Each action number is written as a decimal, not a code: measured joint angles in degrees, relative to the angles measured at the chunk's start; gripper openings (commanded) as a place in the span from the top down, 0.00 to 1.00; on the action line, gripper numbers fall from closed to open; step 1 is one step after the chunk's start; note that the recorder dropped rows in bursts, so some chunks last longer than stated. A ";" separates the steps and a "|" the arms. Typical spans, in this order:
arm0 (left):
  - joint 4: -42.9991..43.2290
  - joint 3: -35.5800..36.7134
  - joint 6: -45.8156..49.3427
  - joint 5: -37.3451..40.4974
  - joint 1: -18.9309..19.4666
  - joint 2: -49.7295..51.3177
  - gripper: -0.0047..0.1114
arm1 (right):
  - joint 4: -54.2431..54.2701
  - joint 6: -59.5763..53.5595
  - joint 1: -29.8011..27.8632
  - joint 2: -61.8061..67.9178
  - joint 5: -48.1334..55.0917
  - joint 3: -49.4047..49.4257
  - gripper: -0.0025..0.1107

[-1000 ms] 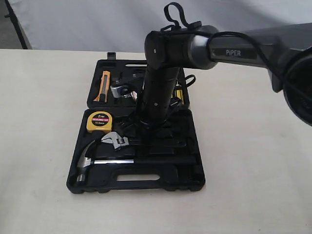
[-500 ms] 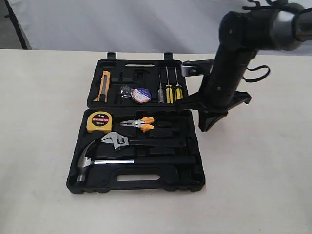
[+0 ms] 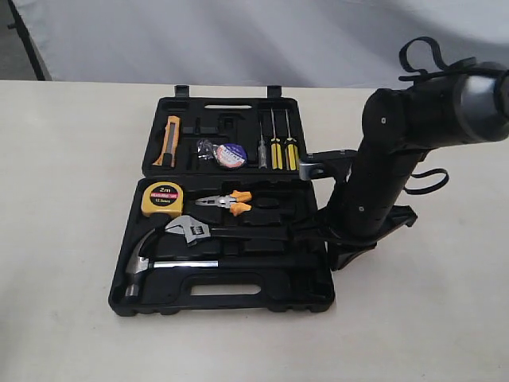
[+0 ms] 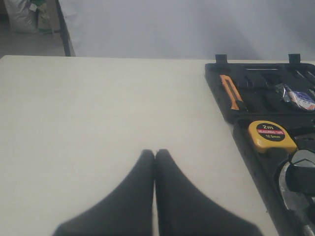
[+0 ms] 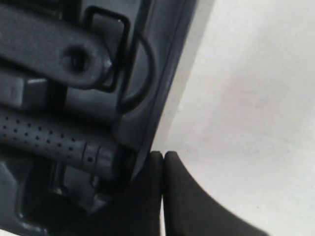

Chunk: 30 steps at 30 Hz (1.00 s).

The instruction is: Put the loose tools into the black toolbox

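The black toolbox (image 3: 318,296) lies open on the table, both halves flat. In its near half lie the claw hammer (image 3: 141,266) and the adjustable wrench (image 3: 189,230). The tape roll (image 3: 231,155) sits in the far half. My right gripper (image 3: 342,263) is shut and empty, low beside the near half's right edge (image 5: 162,93); its fingertips (image 5: 156,158) stand at that rim, close to the hammer's dotted handle (image 5: 44,136). My left gripper (image 4: 155,152) is shut with nothing in it, over bare table left of the toolbox (image 4: 241,132).
Also in the case are a yellow tape measure (image 3: 162,198), orange-handled pliers (image 3: 229,202), an orange utility knife (image 3: 169,140) and three screwdrivers (image 3: 276,149). Bare table stretches to the left and right of the case. A grey backdrop stands behind.
The right arm swung away from over the case to its right side, then came down and nearer along the near half's right edge. The tape roll and pliers now show.
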 measured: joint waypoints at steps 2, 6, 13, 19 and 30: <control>0.00 0.00 0.00 0.00 0.00 0.00 0.95 | 0.00 0.00 0.00 0.00 -0.26 0.00 0.98; 0.00 0.00 0.00 0.00 0.00 0.00 0.95 | 0.11 0.00 -1.80 -1.27 -0.51 0.00 0.98; 0.00 0.00 0.00 0.00 0.00 0.00 0.95 | 0.11 0.32 -5.61 -5.06 -0.07 0.09 0.98; 0.00 0.00 0.00 0.00 0.00 0.00 0.95 | 0.74 0.94 -3.64 -4.03 -1.64 3.37 0.98; 0.00 0.00 0.00 0.00 0.00 0.00 0.95 | 3.61 1.34 -0.94 -3.32 -3.54 4.90 0.98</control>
